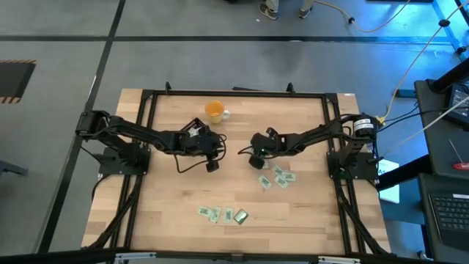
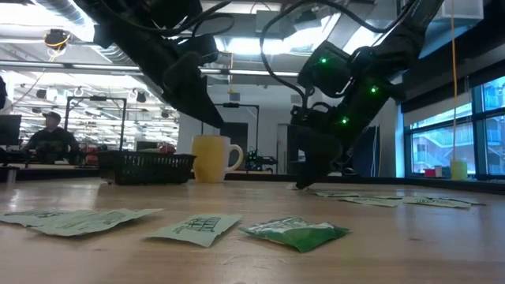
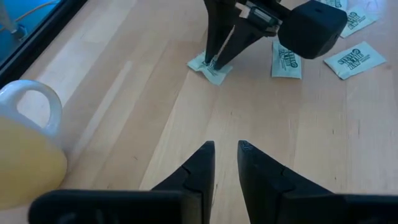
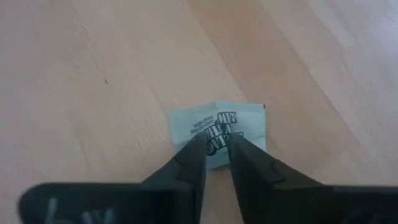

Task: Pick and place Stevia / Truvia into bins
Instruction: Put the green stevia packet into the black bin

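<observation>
Pale green and white Stevia sachets lie flat on the wooden table: a few (image 1: pixel 275 178) beside my right gripper and a few more (image 1: pixel 222 215) toward the near edge. My right gripper (image 1: pixel 256 161) points down at one sachet (image 4: pixel 217 124) at mid-table and is closing on it. My left gripper (image 3: pixel 226 149) hovers above bare wood to the left of it, its fingers a narrow gap apart with nothing between them. The black bin (image 2: pixel 147 166) stands at the far side, left of the cup; it shows partly in the high view, under my left arm. My right gripper is closing on the sachet's middle (image 4: pixel 216 138) with its two fingers, slanting down from the table's right. The paper buckles up between the fingertips (image 3: pixel 213 61). The sachet's outer parts still lie on the table.
An orange-yellow cup with a white handle (image 1: pixel 215 111) stands at the far middle, close to my left arm. A darker green packet (image 2: pixel 296 233) lies with the near sachets. Black frame rails run along the table's sides. A person sits far off in the room behind.
</observation>
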`<act>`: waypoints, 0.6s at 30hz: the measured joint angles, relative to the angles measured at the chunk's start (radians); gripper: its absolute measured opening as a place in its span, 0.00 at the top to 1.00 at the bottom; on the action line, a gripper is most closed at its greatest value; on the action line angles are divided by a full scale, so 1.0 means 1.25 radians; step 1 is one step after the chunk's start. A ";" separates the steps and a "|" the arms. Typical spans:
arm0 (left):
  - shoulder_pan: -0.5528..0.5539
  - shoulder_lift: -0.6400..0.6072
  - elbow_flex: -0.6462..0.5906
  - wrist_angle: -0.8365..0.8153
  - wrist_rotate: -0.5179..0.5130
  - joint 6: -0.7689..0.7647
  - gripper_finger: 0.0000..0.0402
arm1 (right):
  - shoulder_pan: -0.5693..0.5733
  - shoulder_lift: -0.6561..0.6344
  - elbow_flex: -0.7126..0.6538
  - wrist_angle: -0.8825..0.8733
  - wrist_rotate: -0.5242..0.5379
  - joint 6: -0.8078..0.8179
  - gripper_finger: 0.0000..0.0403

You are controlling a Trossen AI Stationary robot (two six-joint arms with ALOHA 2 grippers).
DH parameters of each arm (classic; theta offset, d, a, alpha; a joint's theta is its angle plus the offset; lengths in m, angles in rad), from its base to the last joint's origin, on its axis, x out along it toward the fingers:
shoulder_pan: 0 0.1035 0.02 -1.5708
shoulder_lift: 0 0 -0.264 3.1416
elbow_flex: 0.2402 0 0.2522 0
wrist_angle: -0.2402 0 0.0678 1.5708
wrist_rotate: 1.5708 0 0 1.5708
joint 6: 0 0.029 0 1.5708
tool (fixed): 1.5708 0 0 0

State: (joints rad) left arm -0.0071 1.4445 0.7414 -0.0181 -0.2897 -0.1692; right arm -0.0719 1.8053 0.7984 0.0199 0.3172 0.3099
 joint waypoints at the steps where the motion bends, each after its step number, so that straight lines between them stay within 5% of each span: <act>1: 0.000 0.000 0.000 0.000 0.000 0.000 0.84 | 0.000 0.000 0.000 -0.001 0.000 0.000 0.84; 9: 0.000 0.000 -0.001 0.003 -0.002 0.011 0.83 | 0.010 -0.004 -0.003 0.036 -0.037 -0.028 0.98; 18: -0.035 0.065 -0.002 0.122 0.078 0.215 0.83 | 0.070 -0.034 0.060 0.076 -0.289 -0.095 0.98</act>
State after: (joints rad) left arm -0.0512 1.5262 0.7395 0.1339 -0.1926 0.0998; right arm 0.0157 1.7633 0.8737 0.1154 -0.0441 0.1911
